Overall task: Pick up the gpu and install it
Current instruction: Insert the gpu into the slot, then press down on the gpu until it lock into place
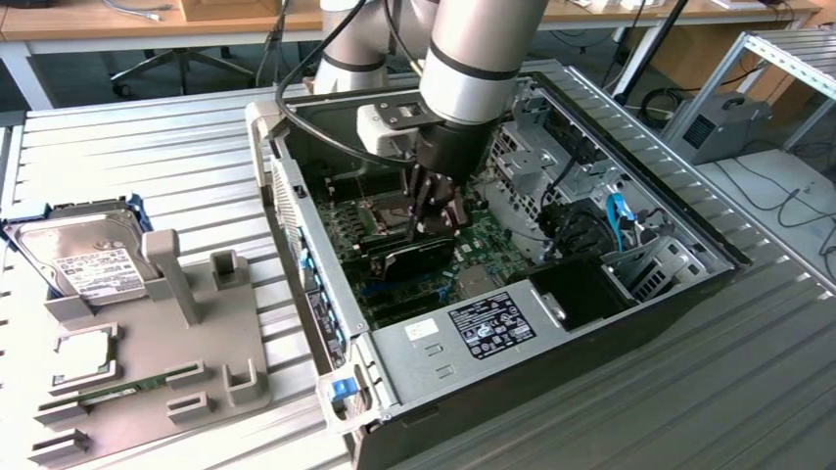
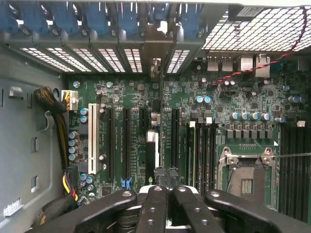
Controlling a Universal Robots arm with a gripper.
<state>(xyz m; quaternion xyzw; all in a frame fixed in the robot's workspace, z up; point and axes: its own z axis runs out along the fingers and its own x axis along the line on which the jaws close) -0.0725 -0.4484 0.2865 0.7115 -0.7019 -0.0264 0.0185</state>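
**Gripper closed over the slots inside the open computer case**

A ribbed metal bench (image 1: 157,147) in a workshop carries an open computer case (image 1: 549,333) lying on its side, with wooden desks along the back of the room. The arm (image 1: 484,49) reaches down into the case from above. Its gripper (image 1: 438,217) hangs low over the green circuit board (image 1: 490,240) on the case floor, and the claw is closed all the way near the gpu (image 1: 411,257), holding nothing. The card stands on edge inside the case, just above the board, near the wall of the case that faces the gray holder.

In the wrist view the black fingers (image 2: 155,204) meet over the row of long black slots (image 2: 126,141) on the board. The empty processor socket (image 2: 248,174) sits on the same board, to one side of those slots.

Outside the case, on the exterior view's left, a gray holder (image 1: 157,362) lies on the bench. A silver hard drive (image 1: 85,259) with a white label rests at its far end.
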